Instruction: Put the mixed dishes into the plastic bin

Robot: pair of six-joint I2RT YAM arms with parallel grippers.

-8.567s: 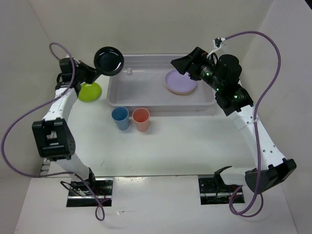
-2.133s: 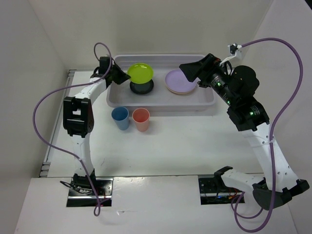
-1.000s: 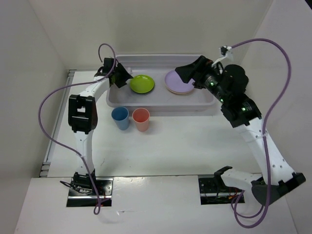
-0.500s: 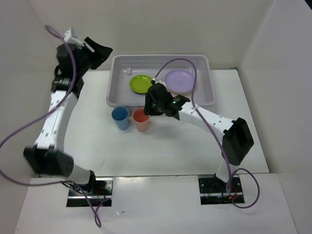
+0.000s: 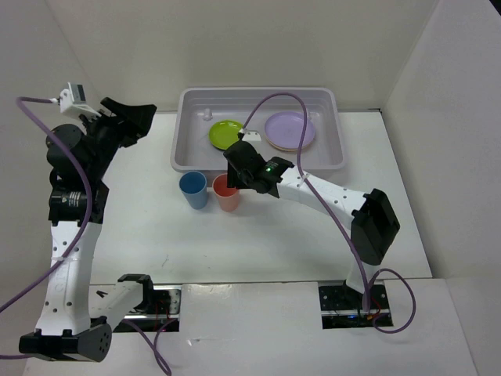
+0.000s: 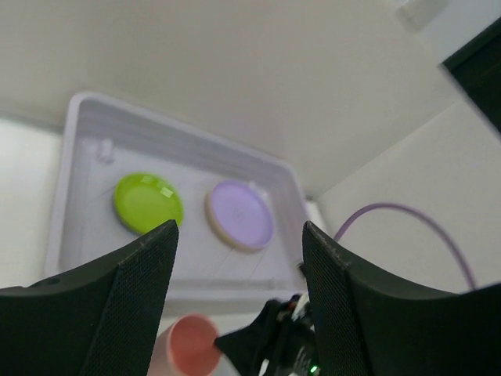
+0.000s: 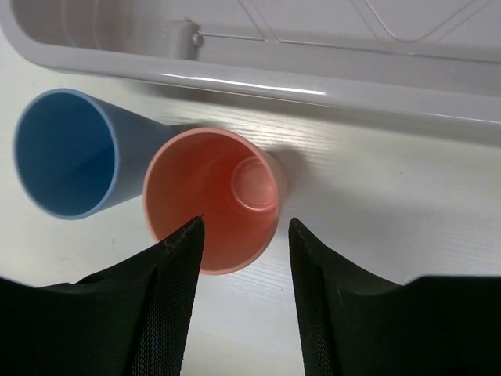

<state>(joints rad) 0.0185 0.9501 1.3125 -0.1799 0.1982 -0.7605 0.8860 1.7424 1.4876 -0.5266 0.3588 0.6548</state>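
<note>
While the left hand (image 6: 239,229) and right hand (image 7: 244,223) stand parted, white table (image 5: 274,243) meets pale walls (image 5: 258,39).

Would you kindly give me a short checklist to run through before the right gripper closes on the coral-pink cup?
1. Jaws of the right gripper open and empty: ok.
2. The coral-pink cup upright, mouth up, nothing inside: ok.
3. Cup centred between the fingers: not ok; in the wrist view it sits off toward the blue cup.
4. Gap between the two cups for a finger: cannot tell; they stand very close together.
5. Bare floor free in the plastic bin, beside the lime-green plate and lavender plate: ok.
6. The left gripper open, raised off to the bin's left: ok.
</note>
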